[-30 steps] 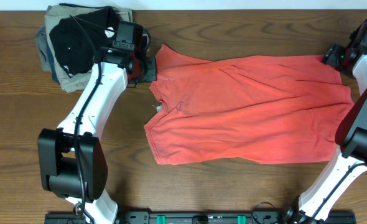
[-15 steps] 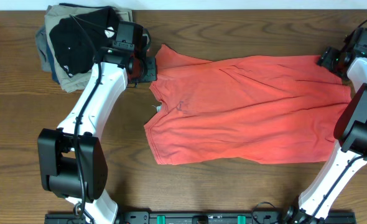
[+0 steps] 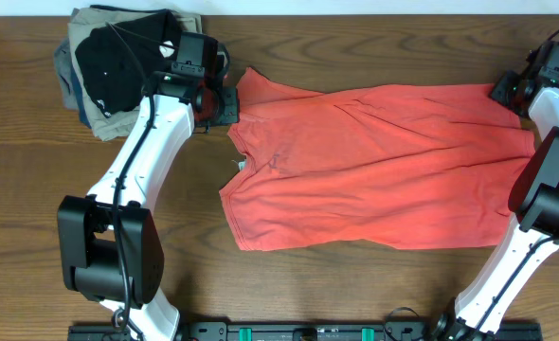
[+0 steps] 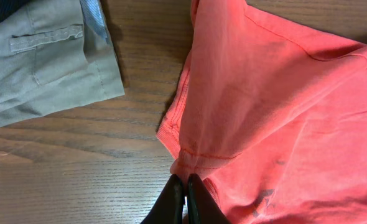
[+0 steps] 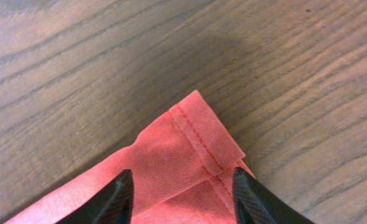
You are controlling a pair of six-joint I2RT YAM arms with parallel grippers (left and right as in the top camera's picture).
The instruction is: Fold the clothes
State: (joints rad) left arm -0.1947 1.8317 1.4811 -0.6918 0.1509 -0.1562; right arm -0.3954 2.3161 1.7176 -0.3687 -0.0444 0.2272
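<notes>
- The T-shirt (image 3: 374, 166) is lying flat and crosswise on the desk (image 3: 355, 294). It is running from the middle out toward the right edge, with its neck end pointing left and its bottom hem pointing right.
- It is showing you a plain red-orange face, creased in long diagonal folds. A small white tag is peeking out at the neck, with a faint dark mark beside it.
- Your left hand (image 4: 185, 186) is pinching shut on the T-shirt at a stitched edge on its far-left part. The cloth is bunching up into the closed fingertips.
- Your right hand (image 5: 182, 177) is sitting at the T-shirt's far-right corner, near the desk's far-right corner. Its jaws are standing apart with the stitched hem corner lying between the two fingers (image 5: 122, 193), and they are not clamping it.
- A pile of folded garments is sitting at the far-left corner of the desk, just beside your left hand. A black garment (image 3: 114, 57) is lying on top of a khaki garment (image 4: 40, 62).
</notes>
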